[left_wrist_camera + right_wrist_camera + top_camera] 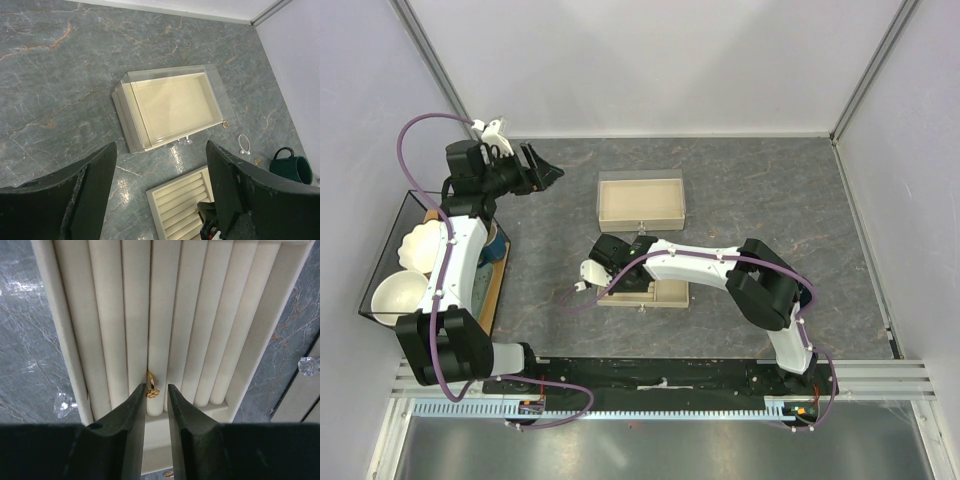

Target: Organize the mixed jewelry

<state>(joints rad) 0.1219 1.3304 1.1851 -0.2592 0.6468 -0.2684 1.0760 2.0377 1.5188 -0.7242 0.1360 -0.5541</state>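
Top view: the left claw [542, 172] hangs open over the far left of the desk [770, 200], apart from the beige box [640, 200]. The right arm [690, 262] reaches over the slotted tray [670, 295] and hides most of it.

Left wrist view: the left claw's fingers stand wide apart with nothing between them. On the desk, a small gold piece [225, 124] lies just beside the box's corner. A silver hoop [243, 144] lies near it, between the box and a green mug [292, 169].

Right wrist view: the right claw [156, 390] is narrowly parted over the tray. A gold ring [149, 382] stands in a slot between two ridges, right at the fingertips. The gap is wider than the ring, so it is not clamped.
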